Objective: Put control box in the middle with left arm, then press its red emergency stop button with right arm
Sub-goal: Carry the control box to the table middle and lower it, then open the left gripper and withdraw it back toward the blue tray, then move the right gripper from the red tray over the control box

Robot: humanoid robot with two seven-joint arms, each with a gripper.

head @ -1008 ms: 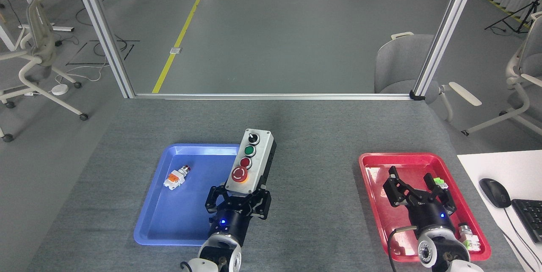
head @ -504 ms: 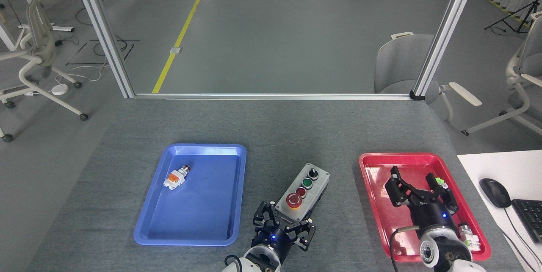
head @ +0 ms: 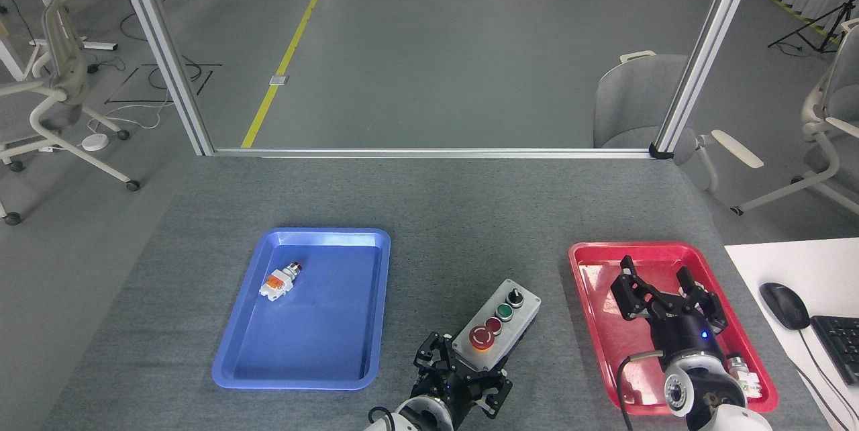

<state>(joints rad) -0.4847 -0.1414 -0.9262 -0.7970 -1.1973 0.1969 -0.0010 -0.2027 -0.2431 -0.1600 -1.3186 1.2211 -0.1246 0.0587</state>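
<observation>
Since half a second ago, the control box (head: 500,325) has slid a little further right and nearer the front edge of the desk (head: 470,209), carried by the left end effector (head: 463,377), which has drawn back with it. That black claw grips the near short end of the box, its fingers closed on either side of the housing. The box lies over the bare grey cloth between the blue tray (head: 305,313) and the red tray (head: 664,323), slanted so its far end points up and to the right. Whether it rests on the cloth or is held just above it cannot be told. On its face, from far to near, run a black knob, a green button, a small red button, and the red emergency stop button (head: 481,338), closest to the claw. The right end effector (head: 664,293) hangs over the red tray with its fingers spread apart, holding nothing, well apart from the box. A small orange-and-white push-button (head: 278,281) lies in the blue tray.
</observation>
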